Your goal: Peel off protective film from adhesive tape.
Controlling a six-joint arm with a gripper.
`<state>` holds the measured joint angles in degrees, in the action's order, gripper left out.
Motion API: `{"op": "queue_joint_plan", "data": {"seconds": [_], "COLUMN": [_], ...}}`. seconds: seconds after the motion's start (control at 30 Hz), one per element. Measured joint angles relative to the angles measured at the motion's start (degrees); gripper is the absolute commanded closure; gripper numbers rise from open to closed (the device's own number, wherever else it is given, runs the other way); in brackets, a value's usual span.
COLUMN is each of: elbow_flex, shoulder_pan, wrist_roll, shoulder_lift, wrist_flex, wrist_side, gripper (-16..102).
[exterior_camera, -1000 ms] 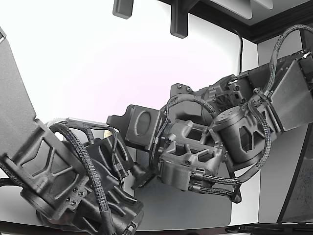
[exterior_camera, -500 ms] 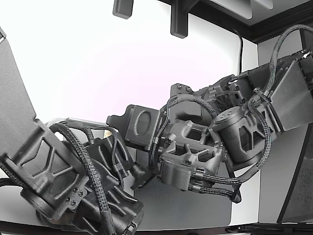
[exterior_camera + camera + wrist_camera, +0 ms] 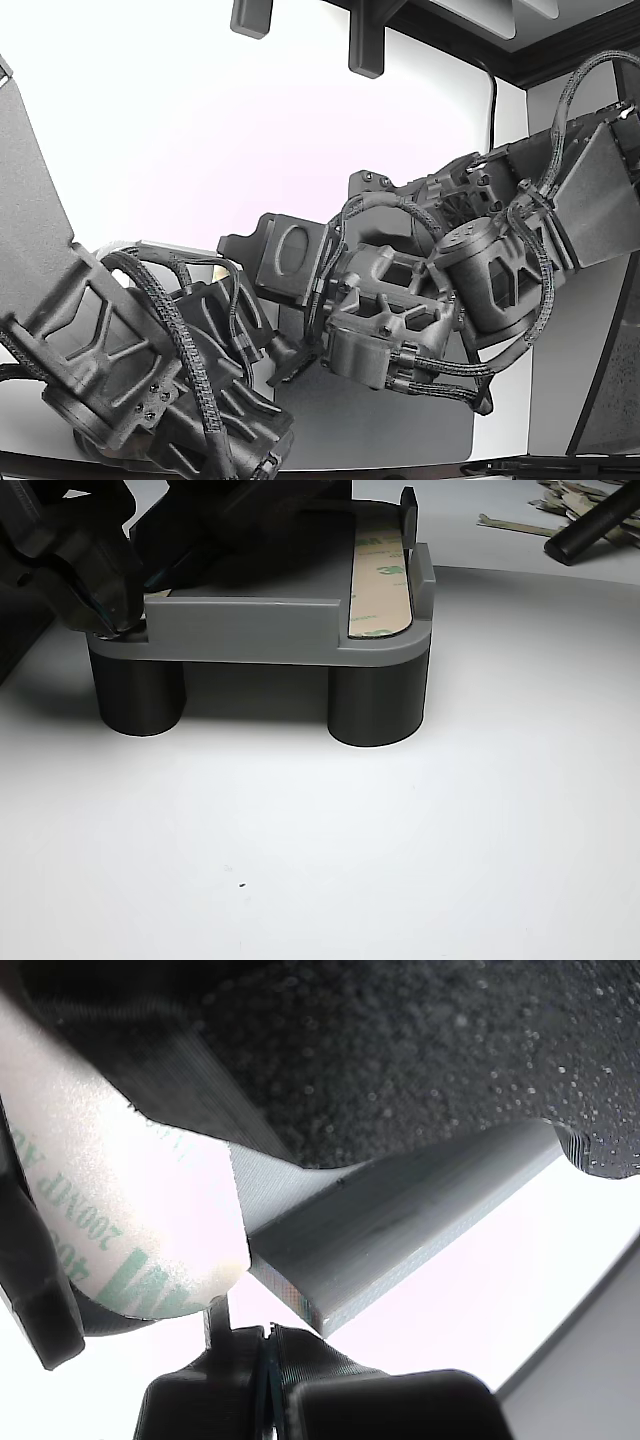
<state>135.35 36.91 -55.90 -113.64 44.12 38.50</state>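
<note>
Tape strip (image 3: 382, 580) with green print on its pale liner lies flat in the right-hand channel of the grey fixture (image 3: 250, 630), as the other view shows it, its rounded end near the front edge. That fixture stands on dark cylindrical legs (image 3: 377, 706) on my white desk (image 3: 350, 850). In the wrist view I see a rounded end of white printed film (image 3: 120, 1230) just beside a grey ledge of the fixture (image 3: 400, 1230), with dark arm parts crowding round it. My pincer (image 3: 262, 1360) shows there only as a dark tip with a thin seam down its middle, so the jaws look pressed together, but I cannot tell whether any film sits between them. In the other view a dark arm tip (image 3: 95, 570) sits at the fixture's left corner. Loose peeled scraps (image 3: 560, 505) and a black pen-like tool (image 3: 595, 530) lie far back on the desk. The exterior view gives me only the two black arms (image 3: 400, 300) bunched together, hiding the work
</note>
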Motion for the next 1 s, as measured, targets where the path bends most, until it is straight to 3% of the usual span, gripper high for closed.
{"op": "queue_joint_plan", "data": {"seconds": [1.0], "elbow_flex": [-0.26], "shoulder_pan": [0.35], "wrist_roll": [0.35], "shoulder_lift": [0.0], "wrist_flex": [0.7], "wrist_side": [0.0], "gripper": [97]}}
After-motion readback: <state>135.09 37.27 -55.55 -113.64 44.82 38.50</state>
